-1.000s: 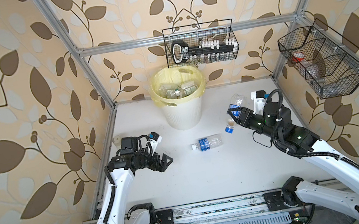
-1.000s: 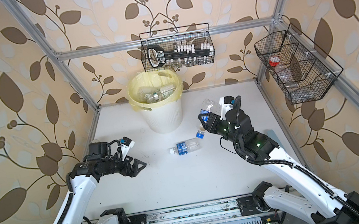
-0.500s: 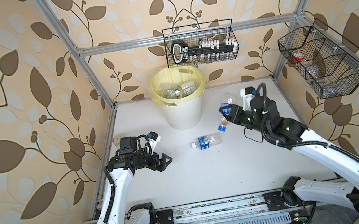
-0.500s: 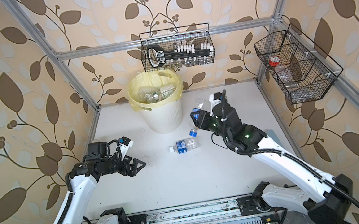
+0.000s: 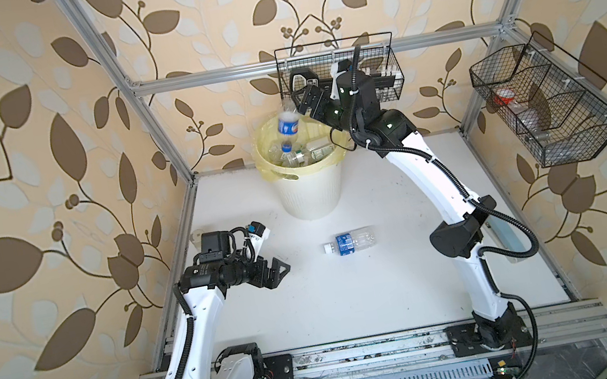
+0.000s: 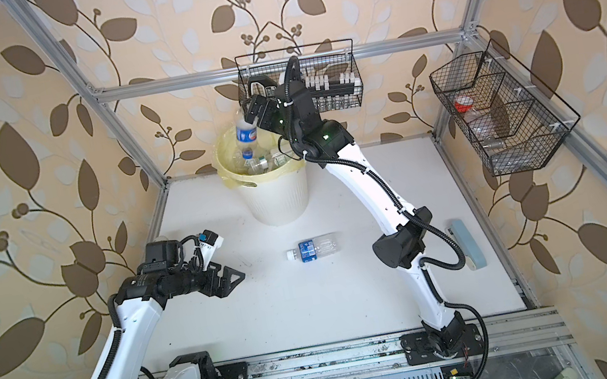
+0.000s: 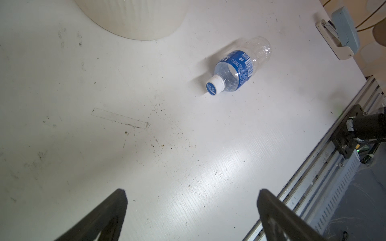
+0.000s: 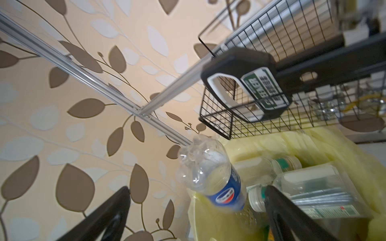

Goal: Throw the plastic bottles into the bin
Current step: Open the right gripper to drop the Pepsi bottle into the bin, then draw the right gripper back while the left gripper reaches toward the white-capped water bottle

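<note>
The right gripper [image 5: 304, 102] held its jaws spread and empty, having just released the clear plastic bottle with a blue logo label [image 5: 287, 126], which hung blurred, neck down, over the round cream ribbed bin [image 5: 311, 197] at the table's 12 o'clock. A second earlier they clamped it low near 2 o'clock. Probably one remained: the clear white-capped bottle [image 5: 350, 242] mid-table, at 3 o'clock of the left gripper [image 5: 275, 272], wide open, unmoved.
</note>
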